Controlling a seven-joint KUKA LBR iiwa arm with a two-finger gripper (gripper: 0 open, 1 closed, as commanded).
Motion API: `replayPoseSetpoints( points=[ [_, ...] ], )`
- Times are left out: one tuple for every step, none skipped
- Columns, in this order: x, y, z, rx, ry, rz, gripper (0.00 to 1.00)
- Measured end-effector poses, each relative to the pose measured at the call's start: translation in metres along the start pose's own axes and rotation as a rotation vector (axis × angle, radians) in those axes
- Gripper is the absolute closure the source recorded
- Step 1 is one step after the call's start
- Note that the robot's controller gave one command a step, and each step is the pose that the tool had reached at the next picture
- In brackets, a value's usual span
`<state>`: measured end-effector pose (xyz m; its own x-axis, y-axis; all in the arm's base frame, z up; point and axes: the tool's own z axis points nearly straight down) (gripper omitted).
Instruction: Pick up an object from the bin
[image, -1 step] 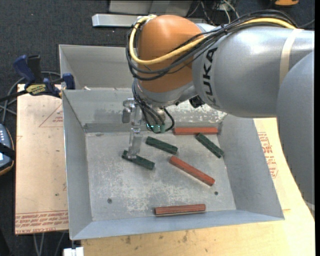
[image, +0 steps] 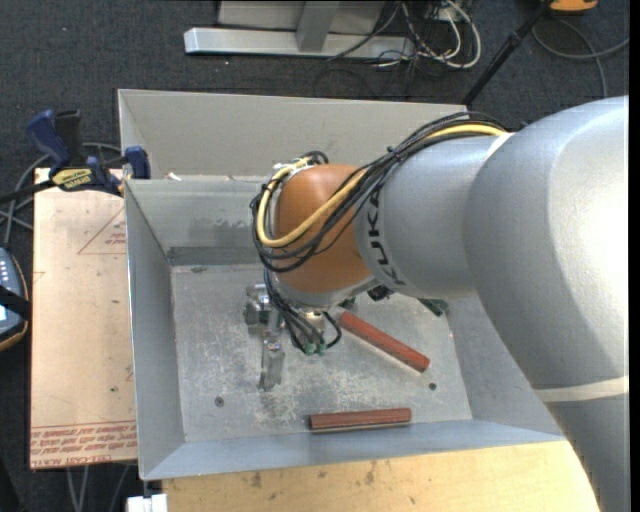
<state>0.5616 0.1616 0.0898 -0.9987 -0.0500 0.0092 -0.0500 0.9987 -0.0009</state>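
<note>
Two reddish-brown bars, and some dark green and black things partly hidden under the arm, are all the bin (image: 150, 300) visibly offers in the camera view. One bar (image: 360, 420) lies flat along the foot of the near wall. The slanted bar (image: 388, 345) lies on the right side of the floor, its upper end showing just below the wrist, beside the cables.

The end effector (image: 270, 368) hangs low over the left-centre of the floor, above bare, scuffed metal and well apart from both bars. I cannot tell how far open it is, and nothing can be seen in its grip.

The likeliest failure, as I judge it, is an empty grasp: closing where it stands would catch nothing, and going lower would only press it against the floor.

Either bar brings its own trouble:
- The bar by the near wall lies close to the slope, so there may be too little room on that side, and a nudge could wedge it tighter.
- The slanted bar has both ends in view, but a grip near one tip could let it swing or drop.

The looped cables (image: 265, 225) at the wrist hang near the slanted bar and might drag it during a sideways move.
</note>
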Motion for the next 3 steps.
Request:
replayPoseSetpoints(
  points=[
    [-0.037,-0.082,0.005,0.002,-0.014,0.057,0.00],
    [-0.037,-0.043,0.020,-0.004,-0.011,0.184,0.00],
    [-0.038,-0.044,0.019,-0.004,-0.013,0.187,1.00]
  ],
)
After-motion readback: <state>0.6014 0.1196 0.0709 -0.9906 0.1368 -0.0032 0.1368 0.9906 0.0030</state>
